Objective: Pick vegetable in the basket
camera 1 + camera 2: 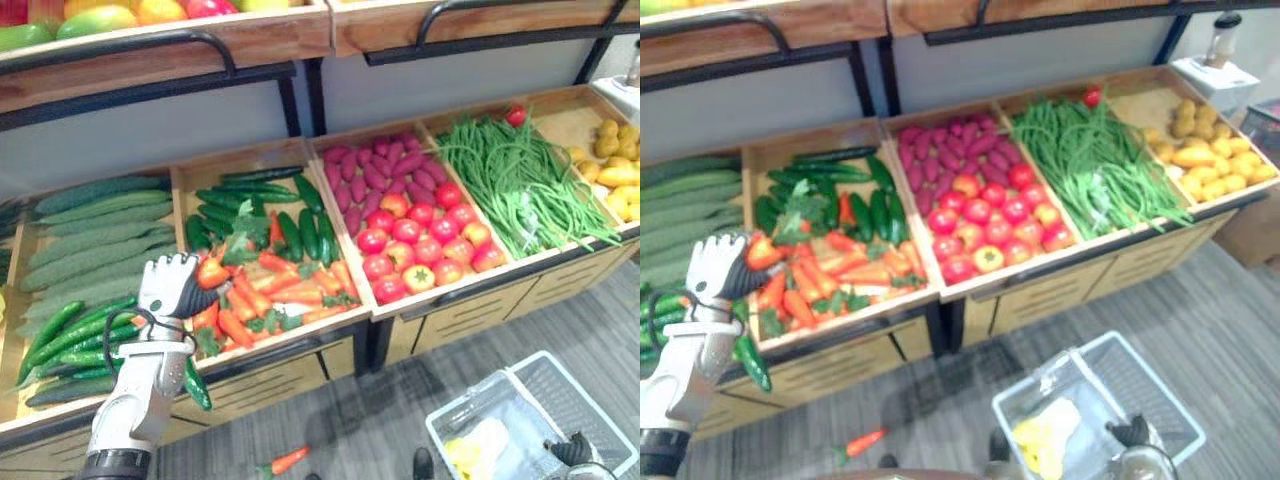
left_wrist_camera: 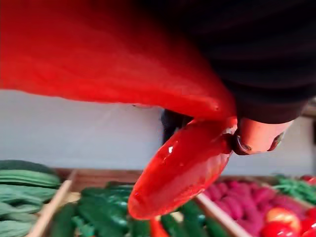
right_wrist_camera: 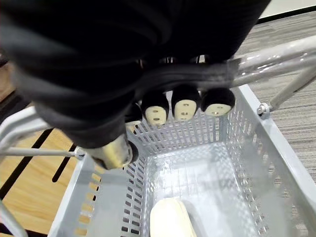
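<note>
- Where our left hand (image 1: 170,288) hovers, one wooden crate (image 1: 200,176) holds carrots (image 1: 290,296) and cucumbers (image 1: 300,232).
- We see one white basket (image 1: 487,387), near right, with pale yellow produce (image 1: 468,452) inside.
- One carrot (image 1: 288,461) lies on the floor.
- Left fingers pinch one red pepper (image 1: 212,272) above that crate; our right hand (image 3: 185,103) curls round the basket handle (image 3: 281,52).

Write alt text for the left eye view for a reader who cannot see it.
The robot's left hand grips a red vegetable above the carrots and cucumbers on a wooden stand. Tomatoes and green beans lie further to the robot's right, and at the lower right its right hand holds a grey basket.
</note>
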Tool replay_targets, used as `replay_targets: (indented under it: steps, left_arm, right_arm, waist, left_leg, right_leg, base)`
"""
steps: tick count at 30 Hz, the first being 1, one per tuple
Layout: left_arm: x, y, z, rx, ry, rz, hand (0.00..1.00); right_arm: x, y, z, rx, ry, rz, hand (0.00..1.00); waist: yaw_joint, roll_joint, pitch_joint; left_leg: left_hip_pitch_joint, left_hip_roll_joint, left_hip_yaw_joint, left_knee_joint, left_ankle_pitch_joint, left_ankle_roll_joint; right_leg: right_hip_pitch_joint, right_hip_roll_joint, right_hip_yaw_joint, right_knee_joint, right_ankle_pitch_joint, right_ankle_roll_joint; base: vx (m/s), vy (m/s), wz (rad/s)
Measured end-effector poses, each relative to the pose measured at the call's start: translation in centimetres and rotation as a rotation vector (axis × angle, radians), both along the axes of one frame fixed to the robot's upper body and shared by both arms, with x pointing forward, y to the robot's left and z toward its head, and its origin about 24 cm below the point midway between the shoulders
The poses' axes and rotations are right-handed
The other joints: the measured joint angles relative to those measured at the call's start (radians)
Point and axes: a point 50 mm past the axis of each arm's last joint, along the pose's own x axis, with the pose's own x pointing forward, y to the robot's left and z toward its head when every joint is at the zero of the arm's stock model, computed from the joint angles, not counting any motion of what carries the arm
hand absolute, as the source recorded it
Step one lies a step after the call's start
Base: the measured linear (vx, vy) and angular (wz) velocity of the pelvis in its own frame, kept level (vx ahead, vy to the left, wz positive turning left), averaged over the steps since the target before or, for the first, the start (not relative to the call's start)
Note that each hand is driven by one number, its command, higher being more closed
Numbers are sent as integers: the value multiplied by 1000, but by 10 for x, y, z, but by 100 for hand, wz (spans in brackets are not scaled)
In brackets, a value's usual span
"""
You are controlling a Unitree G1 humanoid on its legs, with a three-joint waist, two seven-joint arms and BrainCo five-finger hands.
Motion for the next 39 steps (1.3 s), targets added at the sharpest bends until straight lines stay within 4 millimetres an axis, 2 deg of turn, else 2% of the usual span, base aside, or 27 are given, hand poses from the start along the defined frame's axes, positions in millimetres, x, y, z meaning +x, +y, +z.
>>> replay_targets:
  steps: [5, 7, 11, 13, 15, 19, 20, 22, 23, 24, 27, 30, 33, 36, 39]
  left_arm:
    - [-6, -28, 21, -83, -99, -164, 100]
    - [-10, -49, 29, -150, -117, -294, 100]
    - [-18, -91, 23, -222, -55, -523, 100]
    - [-24, -110, 24, -266, -29, -638, 100]
    - [-30, -134, 27, -315, -12, -784, 100]
    - [-33, -167, 34, -366, 3, -984, 100]
    - [-36, -180, 35, -364, 19, -1063, 100]
    - [-38, -188, 34, -359, 38, -1105, 100]
    - [-42, -195, 32, -359, 63, -1143, 100]
    - [-45, -201, 28, -366, 103, -1181, 100]
    - [-50, -213, 20, -372, 172, -1242, 100]
    - [-51, -223, 6, -341, 265, -1282, 100]
    - [-55, -229, -1, -337, 311, -1309, 100]
    - [-59, -239, -11, -335, 360, -1325, 100]
    - [-58, -241, -21, -295, 397, -1308, 100]
  right_arm:
    - [8, -26, 19, -78, -21, -3, 100]
    - [18, -37, 31, -129, -28, 26, 100]
    - [37, -41, 48, -177, -73, 97, 100]
    - [49, -37, 56, -197, -109, 139, 100]
    - [68, -26, 69, -227, -173, 226, 100]
    - [101, 0, 92, -291, -264, 402, 100]
    - [119, 13, 103, -308, -318, 471, 100]
    - [130, 21, 110, -316, -343, 510, 100]
    - [141, 30, 115, -318, -367, 548, 100]
    - [152, 42, 120, -320, -392, 599, 100]
    - [172, 68, 135, -330, -459, 705, 100]
    - [184, 95, 150, -332, -527, 819, 100]
    - [187, 111, 154, -319, -560, 895, 100]
    - [186, 121, 157, -275, -577, 935, 100]
    - [186, 131, 159, -221, -581, 985, 100]
  waist:
    - [-1, 7, -12]
    - [-2, 7, -13]
    - [-3, 6, -11]
    - [0, -4, -4]
    - [2, 7, -1]
    - [13, 24, 1]
    - [20, 26, 5]
    - [23, 29, 13]
    - [23, 39, 16]
    - [23, 32, 28]
    - [23, 39, 36]
    - [22, 52, 53]
    - [19, 56, 59]
    - [12, 54, 61]
    - [-6, 40, 70]
  left_leg:
    - [31, -1, 47, 1, -11, -3]
    - [54, 0, 96, 23, -35, -3]
    - [87, 17, 195, 95, -98, -5]
    - [101, 36, 261, 157, -148, -15]
    - [94, 87, 345, 273, -227, -28]
    - [105, 166, 480, 413, -317, -50]
    - [115, 200, 539, 467, -347, -62]
    - [129, 223, 578, 496, -361, -64]
    - [147, 240, 614, 516, -369, -72]
    - [164, 252, 648, 528, -378, -82]
    - [177, 276, 713, 556, -392, -96]
    - [215, 290, 782, 563, -399, -106]
    - [238, 294, 820, 563, -405, -117]
    - [248, 295, 840, 563, -409, -124]
    - [255, 293, 851, 562, -410, -125]
  right_leg:
    - [-4, 5, 58, 7, 5, 7]
    - [-2, 9, 110, 15, 9, 14]
    - [-6, 20, 211, 31, 15, 23]
    - [-11, 34, 269, 40, 14, 26]
    - [-26, 68, 349, 59, 12, 32]
    - [-76, 133, 443, 102, 11, 30]
    - [-99, 159, 473, 122, 16, 33]
    - [-107, 182, 500, 134, 23, 30]
    - [-112, 204, 526, 145, 26, 33]
    - [-119, 225, 553, 155, 27, 35]
    - [-144, 263, 601, 168, 38, 31]
    - [-146, 298, 647, 170, 44, 32]
    - [-146, 317, 674, 170, 44, 32]
    - [-146, 325, 687, 170, 44, 32]
    - [-145, 327, 696, 171, 45, 34]
  base:
    - [3, -3, -32]
    - [0, 2, -61]
    - [-14, 5, -81]
    - [-38, -20, -96]
    - [-79, -14, -112]
    - [-71, 4, -118]
    - [-30, 12, -106]
    - [-4, 16, -87]
    - [44, 28, -86]
    - [54, 33, -81]
    - [60, 38, -65]
    - [70, 45, -56]
    - [50, 36, -35]
    - [29, 29, -17]
    - [14, 21, -9]
